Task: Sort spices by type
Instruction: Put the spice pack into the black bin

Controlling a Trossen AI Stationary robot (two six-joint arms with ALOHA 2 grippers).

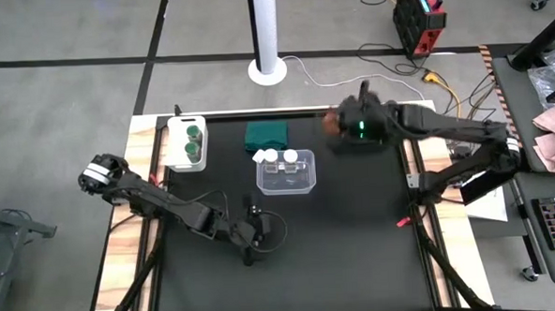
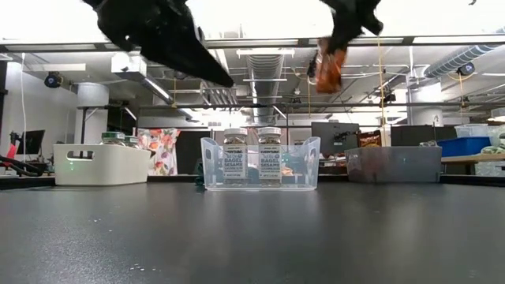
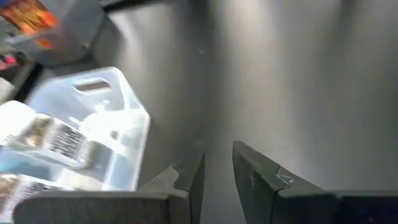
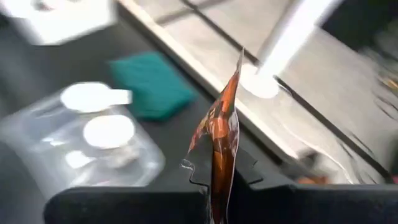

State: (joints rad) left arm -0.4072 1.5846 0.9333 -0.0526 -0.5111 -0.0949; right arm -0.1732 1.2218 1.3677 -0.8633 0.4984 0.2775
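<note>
Right hand (image 4: 214, 180) pinches a thin, crinkly orange-red packet (image 4: 219, 127) edge-on, held high at upper right of the high view, above the bench's (image 1: 356, 236) far edge. Matte black bench, wood strips down both sides. Clear plastic bin (image 1: 286, 177) at upper centre holds white-lidded jars (image 1: 292, 159); how many, hard to tell. White handled tub (image 1: 176, 141) at upper left holds two green-lidded round jars (image 1: 193, 133). Dark green square block (image 1: 266, 133) sits beside the bin. Left hand (image 3: 217, 174) at lower centre, fingers a narrow gap apart, nothing between. Lower half of bench open. Second packet not made out.
</note>
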